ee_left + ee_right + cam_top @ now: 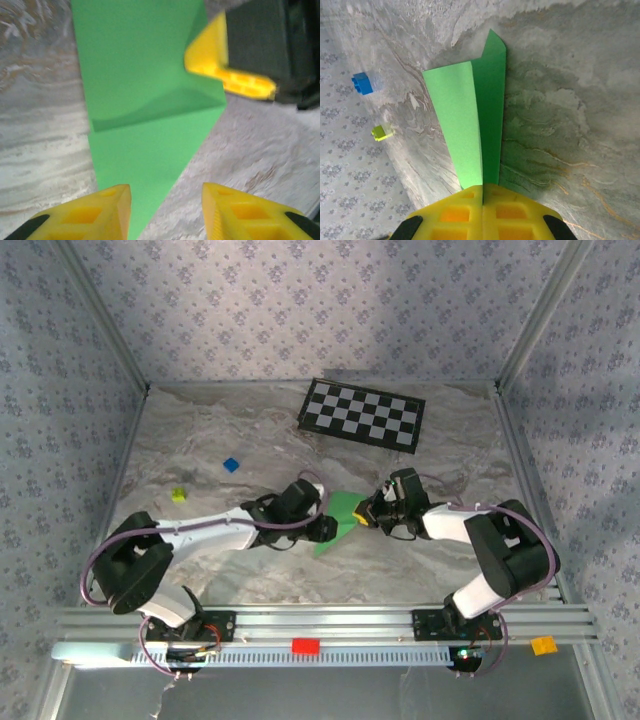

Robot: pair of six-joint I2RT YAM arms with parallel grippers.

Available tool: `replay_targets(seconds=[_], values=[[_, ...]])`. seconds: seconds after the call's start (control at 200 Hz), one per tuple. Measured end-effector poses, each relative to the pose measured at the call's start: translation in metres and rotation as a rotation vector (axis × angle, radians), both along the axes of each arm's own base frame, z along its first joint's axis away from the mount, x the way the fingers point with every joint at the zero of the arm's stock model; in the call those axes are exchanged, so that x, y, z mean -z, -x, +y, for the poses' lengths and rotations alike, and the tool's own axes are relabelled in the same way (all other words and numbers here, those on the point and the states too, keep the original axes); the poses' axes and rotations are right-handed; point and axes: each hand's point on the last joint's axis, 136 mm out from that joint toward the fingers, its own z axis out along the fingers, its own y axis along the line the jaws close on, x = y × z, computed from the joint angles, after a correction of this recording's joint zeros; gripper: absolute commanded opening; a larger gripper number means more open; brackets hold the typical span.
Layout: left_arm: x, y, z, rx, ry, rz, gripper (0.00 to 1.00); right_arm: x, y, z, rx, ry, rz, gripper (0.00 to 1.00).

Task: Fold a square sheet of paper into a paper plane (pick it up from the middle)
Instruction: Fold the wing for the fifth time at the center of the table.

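Yellow fingertips of the right gripper sat pressed together on the near end of the green sheet, pinching its folded layers, I judged to keep the crease from springing; the sheet lay partly folded on the marble table between both arms, one flap raised; left gripper hovered low over its tapering end, jaws apart, holding nothing, probably placed to press or re-grip; blue block well apart.

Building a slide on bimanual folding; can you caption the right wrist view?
Right end effector, shut, pinches the folded green paper; small blue block and yellow-green block lie on the marble table.
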Motion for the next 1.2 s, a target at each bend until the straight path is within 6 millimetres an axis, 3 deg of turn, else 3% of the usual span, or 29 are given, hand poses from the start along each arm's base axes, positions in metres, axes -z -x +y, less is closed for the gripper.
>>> replay_targets(seconds=[0.24,0.535,1.204], values=[[0.028,0.025,-0.004,0.116,-0.220,-0.115,0.48,-0.003,-0.001,0.000,0.016,-0.009,0.008,0.05],[0.033,0.015,-0.014,0.150,-0.402,-0.250,0.48,-0.003,0.000,0.001,0.015,-0.010,0.007,0.05],[0.045,0.009,-0.003,0.158,-0.541,-0.300,0.22,-0.008,-0.001,0.001,0.017,-0.016,-0.002,0.05]])
